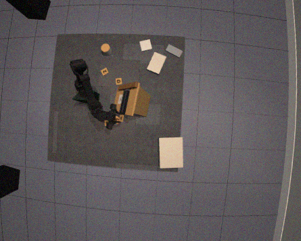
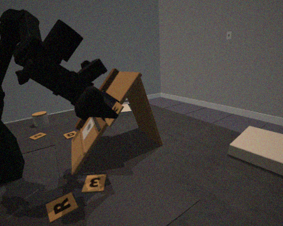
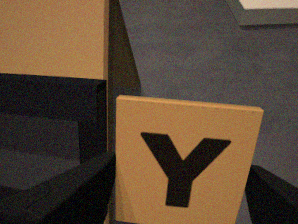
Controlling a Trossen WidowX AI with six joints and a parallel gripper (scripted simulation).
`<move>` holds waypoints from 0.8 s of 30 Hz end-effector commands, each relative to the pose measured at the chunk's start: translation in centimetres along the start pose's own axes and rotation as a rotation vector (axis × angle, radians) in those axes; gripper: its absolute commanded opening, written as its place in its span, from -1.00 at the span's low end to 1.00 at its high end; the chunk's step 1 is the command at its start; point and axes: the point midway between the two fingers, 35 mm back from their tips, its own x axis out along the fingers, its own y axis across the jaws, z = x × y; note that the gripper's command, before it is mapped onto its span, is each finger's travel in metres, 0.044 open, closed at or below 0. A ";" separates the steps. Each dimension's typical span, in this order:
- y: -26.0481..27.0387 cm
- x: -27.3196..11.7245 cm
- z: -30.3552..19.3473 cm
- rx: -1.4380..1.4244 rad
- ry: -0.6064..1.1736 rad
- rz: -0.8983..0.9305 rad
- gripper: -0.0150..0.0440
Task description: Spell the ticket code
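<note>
My gripper (image 1: 117, 118) (image 3: 181, 168) is shut on the Y tile (image 2: 117, 107) (image 3: 215, 172), which stands upright in the wrist view. The tile is raised just outside the near end of the dark rail (image 1: 125, 101) (image 3: 50, 95), with a narrow gap between them. The rail crosses the sloping wooden board (image 1: 132, 101) (image 2: 125, 83) (image 3: 50, 35). The ticket (image 1: 120, 98) (image 2: 89, 126) is on the board, its print too blurred to read. An R tile (image 2: 62, 207) and an E-like tile (image 2: 94, 183) lie on the counter below. The fingers partly hide the rail in the exterior view.
A D tile (image 1: 118, 81) (image 2: 70, 134) and a Z-like tile (image 1: 105, 71) (image 2: 38, 136) lie beyond the board's far end. An orange-topped cylinder (image 1: 105, 47) (image 2: 39, 113), two pale blocks (image 1: 145, 45) (image 1: 156, 63) and a grey block (image 1: 174, 50) stand farther back. A cream slab (image 1: 171, 152) (image 2: 264, 139) lies at a corner.
</note>
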 end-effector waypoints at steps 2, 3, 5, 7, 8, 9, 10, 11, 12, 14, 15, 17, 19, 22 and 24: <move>0.2 0.0 0.1 0.000 -0.002 -0.005 -0.49; 0.3 0.0 0.1 0.000 -0.002 -0.005 -0.49; 0.4 0.0 0.1 0.000 -0.002 -0.005 -0.49; 0.5 0.0 0.1 0.000 -0.002 -0.005 -0.49; 0.5 0.0 0.1 0.000 -0.002 -0.005 -0.49; 0.6 0.0 0.1 0.000 -0.002 -0.005 -0.49; 0.6 0.0 0.1 0.000 -0.002 -0.005 -0.49; 0.7 0.0 0.1 0.000 -0.002 -0.005 -0.49; 0.7 0.0 0.1 0.000 -0.002 -0.005 -0.49; 0.8 0.0 0.1 0.000 -0.002 -0.005 -0.49; 0.9 0.0 0.1 0.000 -0.002 -0.005 -0.49; 1.0 0.0 0.1 0.000 -0.002 -0.005 -0.49; 1.1 0.0 0.1 0.000 -0.002 -0.005 -0.49; 1.2 0.0 0.1 0.000 -0.002 -0.005 -0.49; 1.3 0.0 0.1 0.000 -0.002 -0.005 -0.49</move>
